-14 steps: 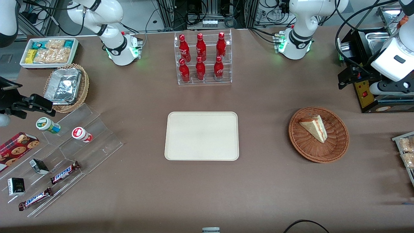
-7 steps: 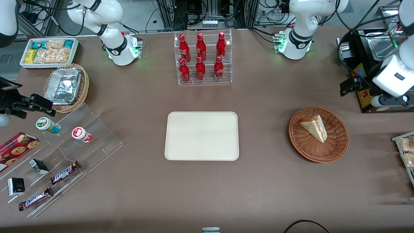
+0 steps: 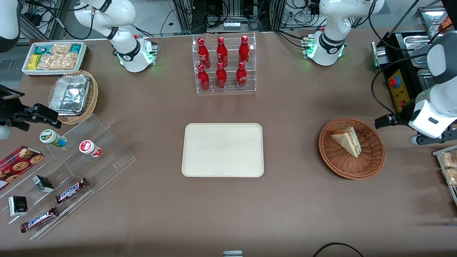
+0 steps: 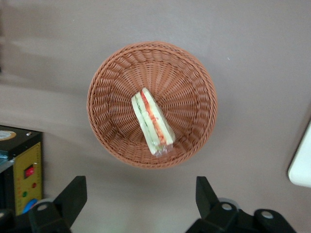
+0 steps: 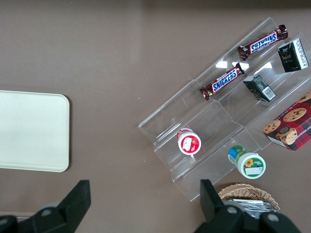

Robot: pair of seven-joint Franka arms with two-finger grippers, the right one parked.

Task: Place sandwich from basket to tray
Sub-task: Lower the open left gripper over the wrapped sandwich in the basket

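The sandwich [image 3: 346,141] is lying inside the basket [image 3: 371,162], its long wedge running from the rim farther from the front camera down toward the middle, with the red and green filling edge showing clearly in the left wrist view [image 4: 153,121]. The gripper [image 4: 141,196] is hovering above the table just off the basket's rim [image 4: 104,141] on the working arm's side, fingers [image 4: 73,194] spread wide and holding nothing. From the front its fingertips are plain to see, reaching out left of the wrist. The tray [image 3: 200,167] is sitting flat near the desk's middle, well apart from the basket, with bare brown desk [image 3: 292,142] lying between them. A bottle rack [image 3: 225,64] is standing farther from the front camera than the tray.
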